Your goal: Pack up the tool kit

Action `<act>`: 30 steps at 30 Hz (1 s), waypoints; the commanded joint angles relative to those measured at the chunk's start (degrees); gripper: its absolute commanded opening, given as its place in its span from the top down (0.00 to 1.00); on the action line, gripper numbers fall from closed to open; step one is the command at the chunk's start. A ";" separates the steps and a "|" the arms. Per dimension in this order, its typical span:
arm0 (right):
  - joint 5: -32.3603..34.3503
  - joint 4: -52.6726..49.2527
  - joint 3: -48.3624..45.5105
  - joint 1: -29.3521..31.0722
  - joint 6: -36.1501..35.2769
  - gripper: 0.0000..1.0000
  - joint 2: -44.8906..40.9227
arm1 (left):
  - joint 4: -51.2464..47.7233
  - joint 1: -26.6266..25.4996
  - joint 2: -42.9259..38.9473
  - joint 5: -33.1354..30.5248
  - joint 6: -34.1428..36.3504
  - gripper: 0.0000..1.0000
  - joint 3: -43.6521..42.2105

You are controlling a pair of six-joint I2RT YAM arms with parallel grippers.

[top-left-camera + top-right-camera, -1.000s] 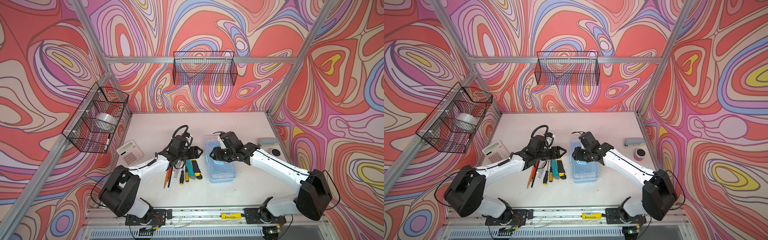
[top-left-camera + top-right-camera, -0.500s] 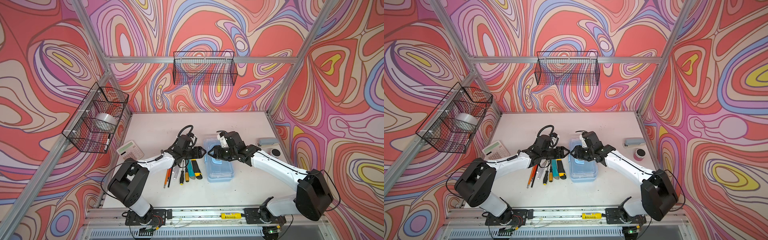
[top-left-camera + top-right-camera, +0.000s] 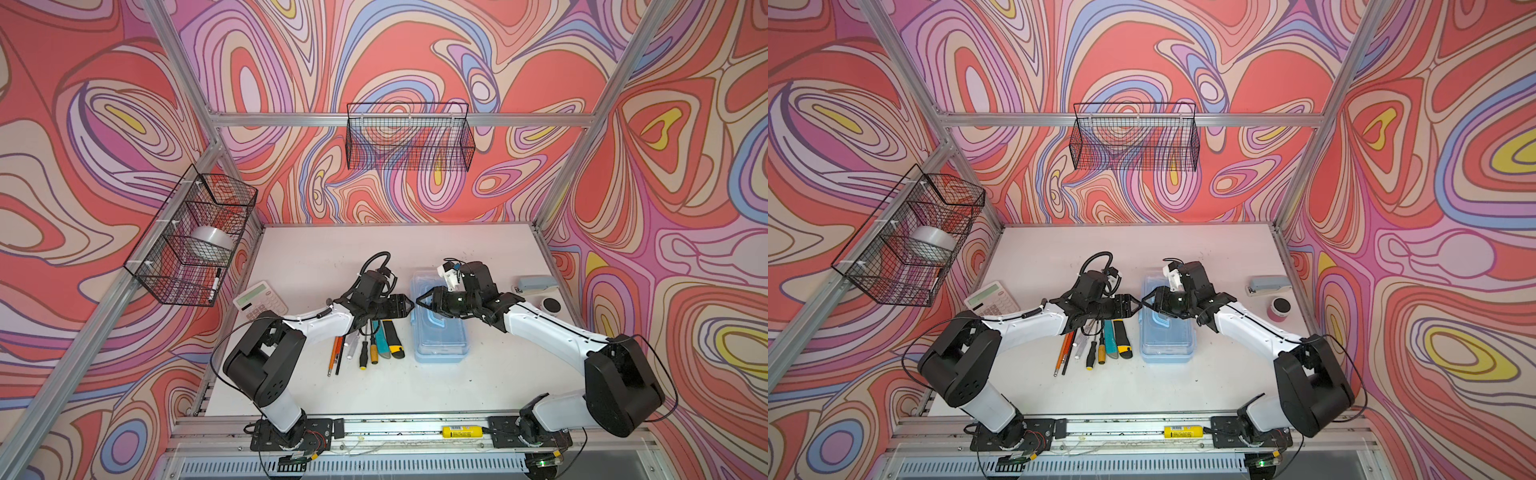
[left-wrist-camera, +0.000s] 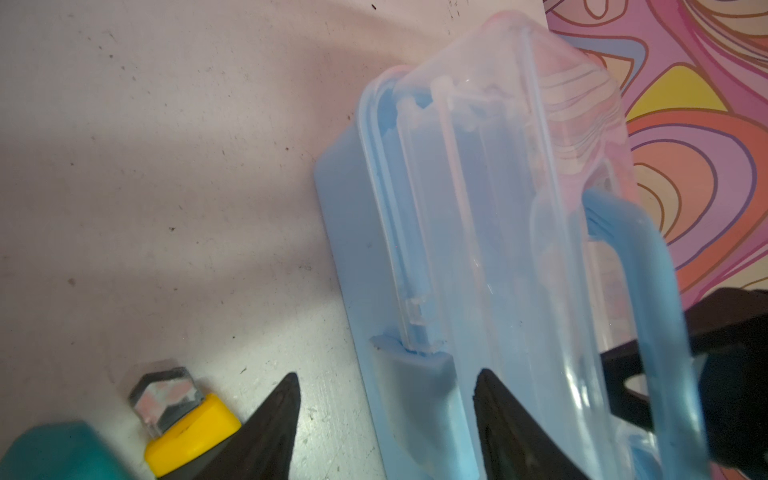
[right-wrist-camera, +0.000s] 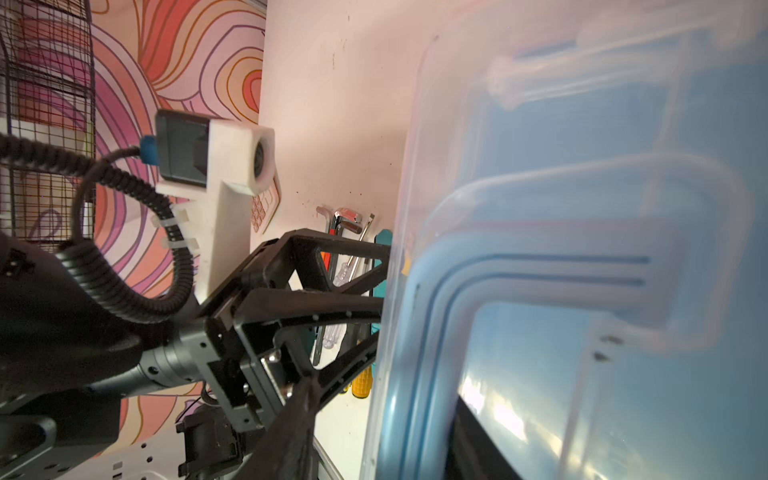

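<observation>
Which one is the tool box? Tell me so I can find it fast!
Find the big white table. Right of the row of screwdrivers and knives lies a long box. Only it has a light-blue base, a clear lid and a blue handle on top.

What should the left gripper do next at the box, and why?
Probably close the left gripper on the side latch and pull it free. Its open fingertips straddle the latch, the clear lid looks closed on the box, and the tools lie outside.
</observation>
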 commanded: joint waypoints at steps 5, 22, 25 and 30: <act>-3.55 5.59 -2.47 0.34 -0.15 0.58 3.49 | 2.12 -2.28 0.62 2.11 0.31 0.32 1.74; -6.79 9.94 -2.87 -4.33 -0.57 1.00 0.51 | -1.79 -1.68 -7.47 -3.03 3.75 0.30 0.36; -8.80 12.42 -3.40 -5.67 0.63 1.00 -0.51 | -1.69 -1.18 -9.69 -2.90 3.46 0.30 -0.70; -13.16 17.97 -4.63 -8.00 4.40 1.00 -1.77 | -0.14 0.71 -12.63 0.10 1.54 0.29 -2.70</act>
